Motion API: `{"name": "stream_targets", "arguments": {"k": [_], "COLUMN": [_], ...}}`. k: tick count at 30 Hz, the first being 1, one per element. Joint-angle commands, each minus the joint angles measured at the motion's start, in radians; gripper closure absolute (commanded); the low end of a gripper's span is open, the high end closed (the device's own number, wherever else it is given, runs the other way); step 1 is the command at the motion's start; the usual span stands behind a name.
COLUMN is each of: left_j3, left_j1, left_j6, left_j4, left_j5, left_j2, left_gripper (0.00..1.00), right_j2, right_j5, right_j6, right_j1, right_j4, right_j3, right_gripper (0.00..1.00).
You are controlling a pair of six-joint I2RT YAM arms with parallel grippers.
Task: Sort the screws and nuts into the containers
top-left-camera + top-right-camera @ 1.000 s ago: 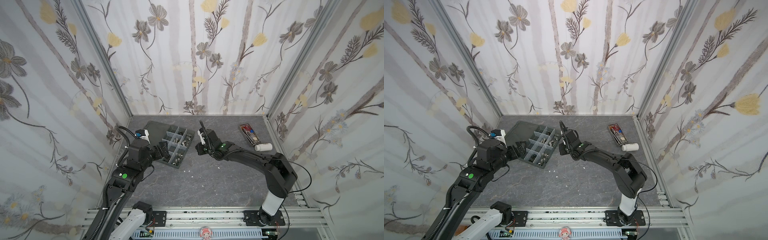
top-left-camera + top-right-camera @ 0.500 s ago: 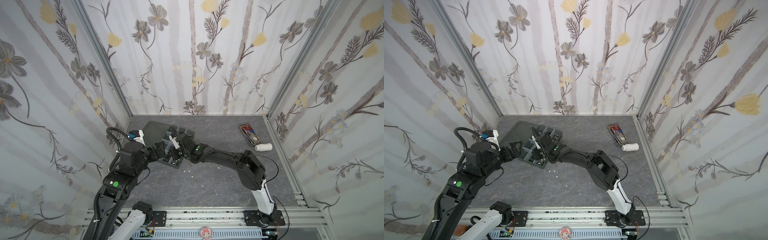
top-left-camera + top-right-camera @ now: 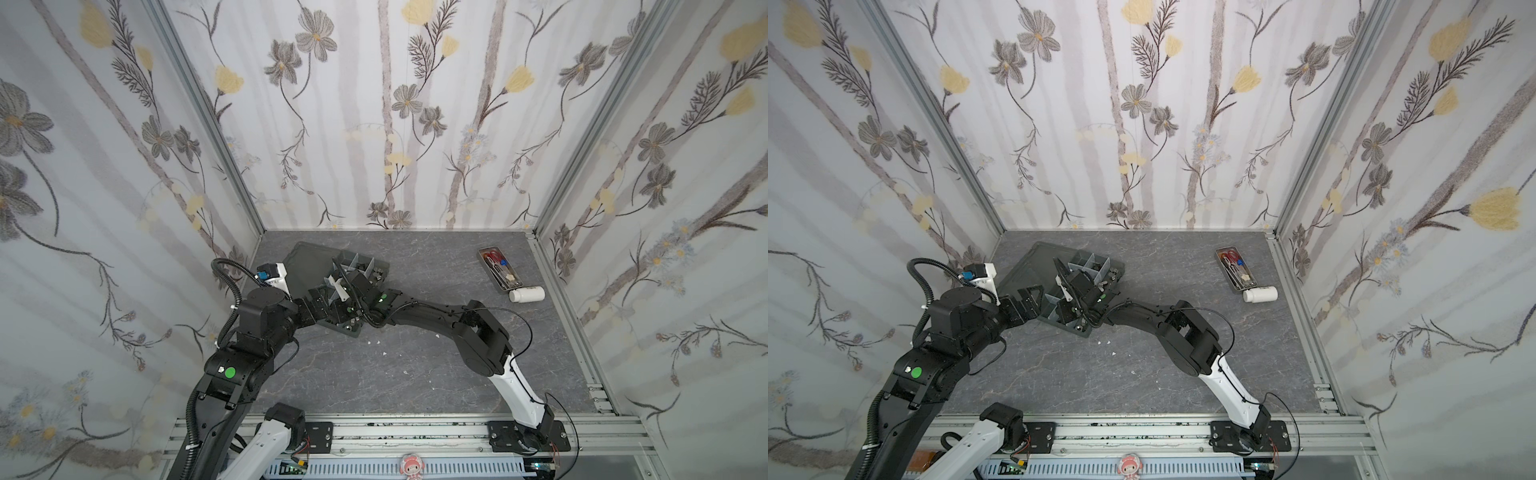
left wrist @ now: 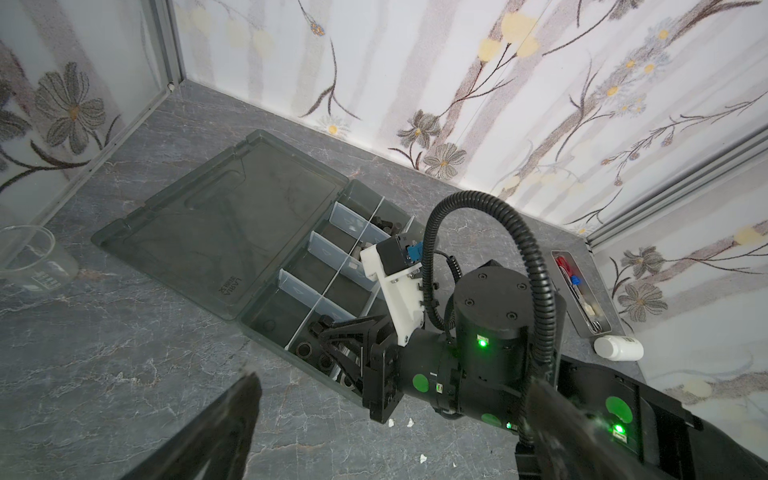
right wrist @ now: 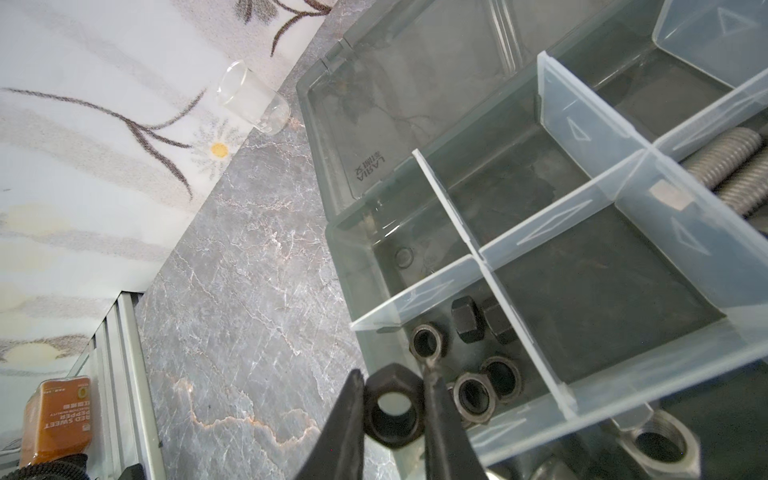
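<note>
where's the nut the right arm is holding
In the right wrist view the black nut sits between the fingers of the right end effector, at the organizer box's corner compartment with other black nuts.

A robot lab cell: wallpapered panels (image 3: 374, 83), aluminium rail (image 3: 415, 432), glass beaker (image 4: 29, 257)

Left arm (image 3: 257, 328) bent, jaws wide apart — right arm (image 3: 434, 311) stretched across, jaws pinched close

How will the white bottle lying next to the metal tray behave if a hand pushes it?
The white bottle lies on its side and looks round, so it would probably roll. It looks like plastic, so it is likely light and stiff, though its contents cannot be seen.
</note>
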Motion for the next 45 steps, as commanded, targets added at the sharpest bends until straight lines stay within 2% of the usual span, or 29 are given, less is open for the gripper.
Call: {"name": "stream_targets", "arguments": {"k": [1, 4, 8, 12, 16, 22, 26, 31, 37, 40, 45], "left_j3": [-0.004, 0.005, 0.017, 0.023, 0.007, -0.109, -0.207, -0.325, -0.511, -0.604, -0.773], "left_j1": [0.001, 0.001, 0.001, 0.001, 0.001, 0.001, 0.001, 0.002, 0.001, 0.004, 0.009], "left_j6": [-0.012, -0.012, -0.011, -0.013, -0.016, -0.025, -0.005, 0.058, 0.149, 0.188, 0.240], "left_j4": [-0.004, -0.014, -0.016, -0.012, 0.026, 0.160, 0.321, 0.533, 0.844, 0.994, 1.324], "left_j5": [-0.008, -0.018, -0.027, -0.046, -0.095, -0.161, -0.212, -0.205, -0.263, -0.310, -0.401], "left_j2": [-0.004, -0.002, -0.002, -0.001, 0.003, 0.024, -0.003, -0.002, 0.021, 0.034, 0.086], "left_gripper": [0.00, 0.00, 0.00, 0.00, 0.00, 0.00, 0.00, 0.00, 0.00, 0.00, 0.00], "right_j2": [0.011, 0.005, -0.017, -0.062, -0.170, -0.460, -0.676, -0.935, -1.211, -1.337, -1.469], "right_j5": [0.003, 0.007, 0.014, 0.038, 0.061, 0.121, 0.182, 0.330, 0.511, 0.620, 0.813], "right_j6": [0.004, 0.004, -0.008, -0.025, -0.044, -0.078, -0.116, -0.181, -0.232, -0.329, -0.499], "right_j1": [-0.001, -0.001, -0.002, -0.005, -0.026, -0.093, -0.163, -0.255, -0.373, -0.400, -0.413], "right_j4": [-0.010, -0.008, -0.007, -0.018, 0.022, 0.141, 0.195, 0.221, 0.312, 0.426, 0.763], "right_j3": [0.024, 0.025, 0.024, 0.013, -0.089, -0.395, -0.636, -0.887, -1.192, -1.338, -1.627], "right_gripper": [0.72, 0.62, 0.54, 0.52, 0.52, 0.52, 0.46, 0.28, 0.08, 0.01, 0.00]}}
